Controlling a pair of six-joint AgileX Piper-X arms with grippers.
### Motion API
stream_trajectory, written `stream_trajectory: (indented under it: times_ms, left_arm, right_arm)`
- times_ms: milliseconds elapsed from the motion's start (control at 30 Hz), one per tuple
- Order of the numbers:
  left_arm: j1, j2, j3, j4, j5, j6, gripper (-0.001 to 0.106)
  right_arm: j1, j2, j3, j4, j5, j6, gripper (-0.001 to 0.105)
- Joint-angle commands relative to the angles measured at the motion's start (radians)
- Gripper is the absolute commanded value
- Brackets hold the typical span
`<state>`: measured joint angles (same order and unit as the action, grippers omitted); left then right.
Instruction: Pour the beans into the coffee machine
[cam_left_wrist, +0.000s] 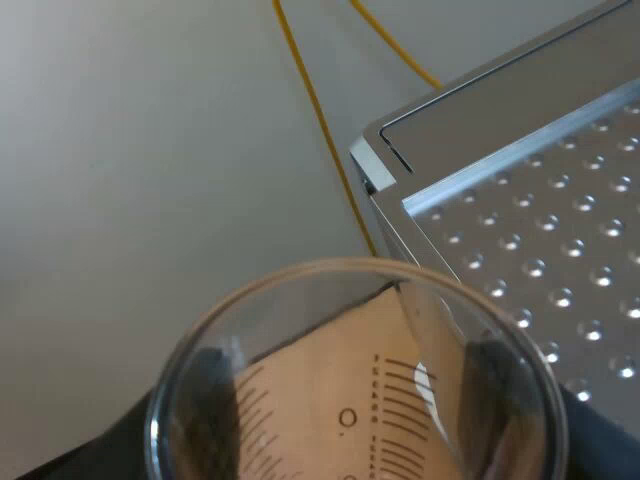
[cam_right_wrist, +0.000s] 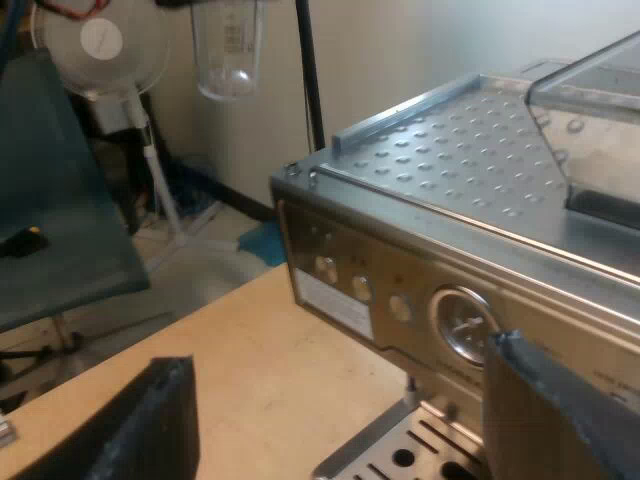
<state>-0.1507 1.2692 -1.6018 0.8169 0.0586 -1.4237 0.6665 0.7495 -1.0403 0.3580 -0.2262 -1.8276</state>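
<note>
My left gripper (cam_left_wrist: 352, 385) clamps the measuring glass (cam_left_wrist: 340, 425), apparently empty; right gripper (cam_right_wrist: 340, 400) released, espresso machine (cam_right_wrist: 450, 200) ahead. Pouring looks done.

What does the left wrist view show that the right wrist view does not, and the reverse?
Left wrist view adds: the printed scale on the measuring glass, with the left gripper's jaws shut on it. Right wrist view adds: the espresso machine's front with gauge and drip tray, the bean hopper, a fan, and the right gripper, jaws open. Both: the measuring glass and the machine's dimpled top.
</note>
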Motion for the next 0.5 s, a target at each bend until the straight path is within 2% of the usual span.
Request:
stream_trajectory:
  times_ms: [33,133,300,400,500]
  left_arm:
    - [0.000,-0.066,0.096,-0.100,0.006,-0.030,0.028]
    - [0.000,-0.121,0.195,-0.152,0.006,-0.073,0.028]
    - [0.000,-0.194,0.339,-0.212,0.005,-0.098,0.028]
    - [0.000,-0.224,0.412,-0.261,0.002,-0.114,0.028]
    - [0.000,-0.253,0.479,-0.308,0.002,-0.133,0.028]
  right_arm:
    - [0.002,-0.016,-0.006,0.005,-0.056,-0.016,0.062]
    - [0.006,-0.016,-0.003,0.025,-0.078,-0.016,0.062]
    - [0.071,-0.016,0.011,0.069,-0.061,-0.021,0.062]
    - [0.140,-0.012,0.016,0.108,0.009,-0.063,0.062]
    - [0.215,-0.012,0.038,0.111,0.090,-0.063,0.062]
